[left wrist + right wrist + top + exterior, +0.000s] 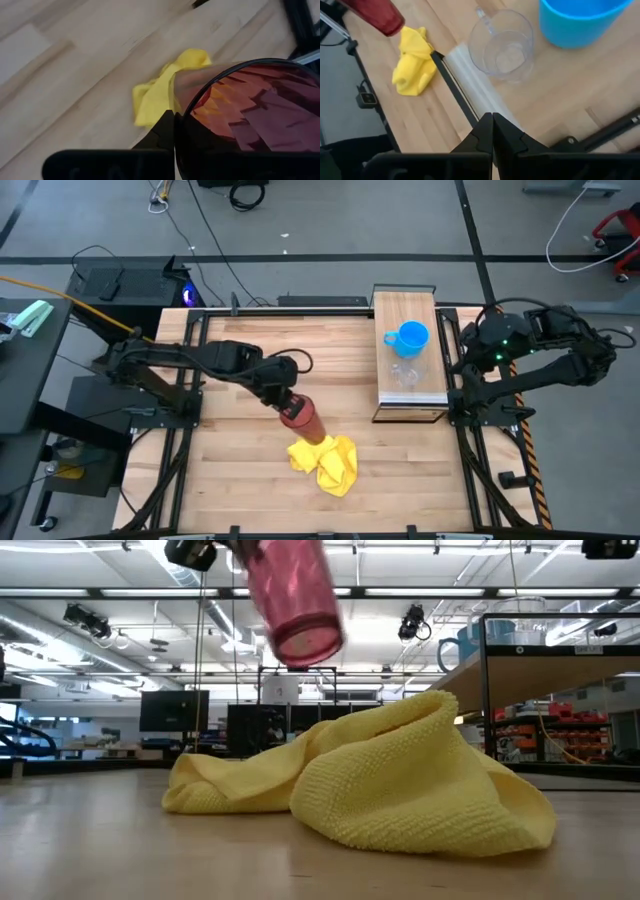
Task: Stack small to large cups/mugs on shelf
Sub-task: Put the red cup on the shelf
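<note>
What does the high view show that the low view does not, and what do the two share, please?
Only the high view shows the left gripper shut on the red tumbler, the right gripper parked by the shelf, and the clear cup. Only the low view shows the tumbler lifted off the table, tilted. Both show the yellow cloth and the blue mug.

Red tumbler held tilted above the yellow cloth, seen level across the bench

The dark red ribbed tumbler (293,600) hangs tilted from the jaws at the top edge, clear of the bench (120,850); below the jaws lies the crumpled yellow cloth (380,775); off to one side stands the shelf (540,675), with the blue mug (462,648) on it.
</note>
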`<state>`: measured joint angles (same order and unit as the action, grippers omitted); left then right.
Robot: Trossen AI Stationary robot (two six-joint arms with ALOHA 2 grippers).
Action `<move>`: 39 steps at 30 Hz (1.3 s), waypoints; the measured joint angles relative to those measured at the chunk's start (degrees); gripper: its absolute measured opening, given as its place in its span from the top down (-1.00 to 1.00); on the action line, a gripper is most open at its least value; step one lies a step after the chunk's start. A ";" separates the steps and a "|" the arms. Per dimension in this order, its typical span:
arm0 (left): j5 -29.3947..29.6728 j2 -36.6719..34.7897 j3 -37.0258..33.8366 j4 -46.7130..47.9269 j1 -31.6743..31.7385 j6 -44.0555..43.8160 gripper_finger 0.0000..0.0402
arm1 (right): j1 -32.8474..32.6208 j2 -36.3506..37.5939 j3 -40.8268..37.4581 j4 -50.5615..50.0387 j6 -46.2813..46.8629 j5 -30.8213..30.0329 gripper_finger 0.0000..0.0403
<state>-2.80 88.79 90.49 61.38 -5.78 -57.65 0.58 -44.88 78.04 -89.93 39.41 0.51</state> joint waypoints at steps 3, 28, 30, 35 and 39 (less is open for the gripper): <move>0.02 2.21 2.49 0.44 -0.07 1.68 0.94 | 0.00 0.26 0.00 -0.11 0.07 0.92 0.95; -2.03 25.60 29.90 3.44 -1.87 13.91 0.94 | -0.91 7.18 -14.78 -0.12 3.27 18.43 0.97; -2.03 25.96 30.82 2.98 -1.95 14.42 0.94 | -2.36 7.19 -16.79 -0.15 2.80 19.12 0.97; -1.91 27.16 31.87 1.61 -1.95 14.02 0.93 | -7.65 7.09 -17.66 -0.10 5.28 17.84 0.97; -1.98 28.90 31.87 0.40 -1.93 14.61 0.94 | -12.40 6.03 -17.62 0.43 8.47 14.20 0.97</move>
<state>-4.78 117.69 122.37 61.78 -7.71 -43.04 -11.82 -38.85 60.42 -89.49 47.89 14.71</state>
